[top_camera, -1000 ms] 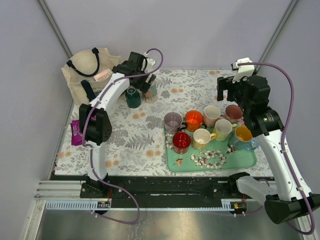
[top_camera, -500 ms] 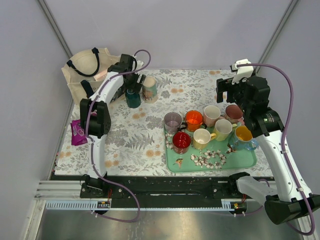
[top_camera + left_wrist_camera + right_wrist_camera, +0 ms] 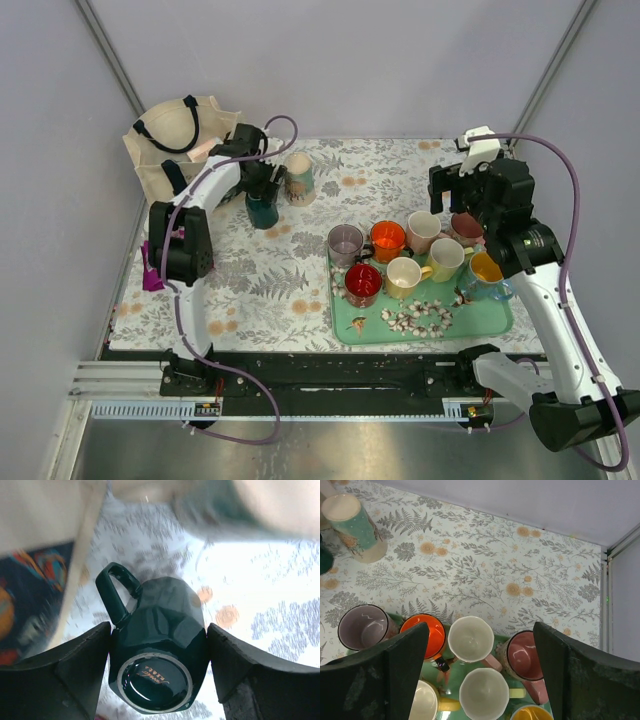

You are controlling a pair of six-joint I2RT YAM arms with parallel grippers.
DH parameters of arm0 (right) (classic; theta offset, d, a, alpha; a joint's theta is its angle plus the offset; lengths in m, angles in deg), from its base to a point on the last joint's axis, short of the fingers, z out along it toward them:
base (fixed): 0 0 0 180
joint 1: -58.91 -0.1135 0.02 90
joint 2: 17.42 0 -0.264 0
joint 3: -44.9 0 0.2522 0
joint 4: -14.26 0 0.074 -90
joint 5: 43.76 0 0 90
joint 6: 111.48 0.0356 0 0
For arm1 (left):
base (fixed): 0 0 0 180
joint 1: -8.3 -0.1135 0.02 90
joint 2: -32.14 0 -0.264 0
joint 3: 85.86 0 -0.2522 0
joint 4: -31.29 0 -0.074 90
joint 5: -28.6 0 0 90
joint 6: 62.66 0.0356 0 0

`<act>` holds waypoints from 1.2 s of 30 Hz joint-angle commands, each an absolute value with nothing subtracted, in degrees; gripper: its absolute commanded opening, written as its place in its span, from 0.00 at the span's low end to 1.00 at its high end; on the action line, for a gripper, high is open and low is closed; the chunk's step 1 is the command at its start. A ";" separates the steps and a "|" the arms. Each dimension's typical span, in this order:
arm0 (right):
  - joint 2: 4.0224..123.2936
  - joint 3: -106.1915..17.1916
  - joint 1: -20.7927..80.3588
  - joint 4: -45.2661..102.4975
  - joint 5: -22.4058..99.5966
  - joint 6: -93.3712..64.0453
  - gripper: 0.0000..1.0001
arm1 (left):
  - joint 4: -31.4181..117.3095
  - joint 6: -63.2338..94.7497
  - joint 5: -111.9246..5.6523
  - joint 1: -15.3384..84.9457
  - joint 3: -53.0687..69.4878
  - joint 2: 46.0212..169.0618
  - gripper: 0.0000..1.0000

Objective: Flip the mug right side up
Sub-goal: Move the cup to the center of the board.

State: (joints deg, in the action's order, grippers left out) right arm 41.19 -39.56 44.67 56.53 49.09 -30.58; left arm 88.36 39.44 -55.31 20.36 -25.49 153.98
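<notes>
- dark green mug [image 3: 162,640] sat between the fingers [image 3: 65,675] of the left gripper [image 3: 158,630], pads closed against both flanks. its base ring faced the wrist camera, so it was not yet righted.
- its handle [image 3: 117,592] stuck out close to the left pad.
- top view put the mug at the far left of the floral cloth [image 3: 290,270], just beside a patterned tumbler [image 3: 299,178] and near the tote bag [image 3: 180,140]. could not tell whether it was clear of the cloth.
- right gripper [image 3: 480,630] was spread wide, holding nothing, over the green tray [image 3: 490,316], well apart from the work.
- risk: the sides looked glazed and faceted, so the mug could swivel or slide out of the pads partway through the flip.
- risk: with the tumbler this close, a swinging wrist or the handle could knock it over. moving away from it before rotating seemed safer.
- risk: the handle could catch on the left pad and twist the grasp.
- risk: letting go while tilted or too high could leave the mug tipped on its side.
</notes>
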 commanded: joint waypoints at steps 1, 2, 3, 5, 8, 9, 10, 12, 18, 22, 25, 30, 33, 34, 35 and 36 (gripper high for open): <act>40.59 -39.00 44.85 53.95 46.86 -29.74 0.94 | 90.50 36.22 -50.15 20.08 -13.35 145.80 0.59; 40.59 -38.92 44.93 53.86 46.42 -29.74 0.93 | 89.71 36.04 -49.80 20.08 -10.01 143.52 0.59; 40.59 -38.65 44.94 53.69 46.41 -29.74 0.93 | 88.39 36.30 -49.53 20.08 -7.10 141.40 0.59; 40.59 -38.04 44.94 53.68 42.74 -29.56 0.93 | 87.07 37.09 -47.96 20.17 0.27 136.66 0.58; 40.50 -36.46 44.94 53.42 38.69 -29.39 0.91 | 85.49 41.12 -43.92 20.17 8.20 130.33 0.57; 40.50 -35.84 44.94 53.16 37.37 -29.30 0.90 | 84.87 42.01 -42.08 20.17 11.00 128.05 0.56; 40.58 -35.32 44.94 52.81 35.88 -29.21 0.89 | 84.52 44.54 -39.71 20.17 13.73 125.76 0.56; 40.59 -34.26 44.76 52.02 33.42 -28.77 0.88 | 84.25 49.03 -36.63 20.61 18.04 121.72 0.54; 41.29 -31.36 44.67 50.52 28.84 -28.77 0.87 | 84.95 64.49 -31.26 22.36 27.89 112.57 0.50; 41.03 -28.82 44.15 49.99 25.59 -30.44 0.86 | 83.99 74.34 -29.23 23.50 34.48 104.84 0.52; 40.67 -27.40 43.27 50.52 20.85 -33.51 0.86 | 82.85 79.79 -29.32 24.21 38.53 99.21 0.67; 41.20 -26.43 40.90 52.54 10.22 -41.67 0.88 | 84.59 80.60 -28.62 24.30 37.76 95.86 0.81; 44.26 -27.92 36.69 53.68 7.40 -46.16 0.91 | 85.82 73.85 -29.93 24.39 33.73 95.51 0.99; 45.76 -28.97 35.02 54.12 6.78 -47.22 0.90 | 87.40 72.53 -29.76 24.39 32.32 95.24 0.99; 47.60 -30.03 33.26 54.38 6.43 -48.53 0.90 | 88.46 71.47 -29.41 24.39 30.91 94.54 0.99; 49.10 -31.17 31.68 54.74 5.99 -50.20 0.91 | 89.08 69.54 -29.23 24.30 29.68 93.32 0.99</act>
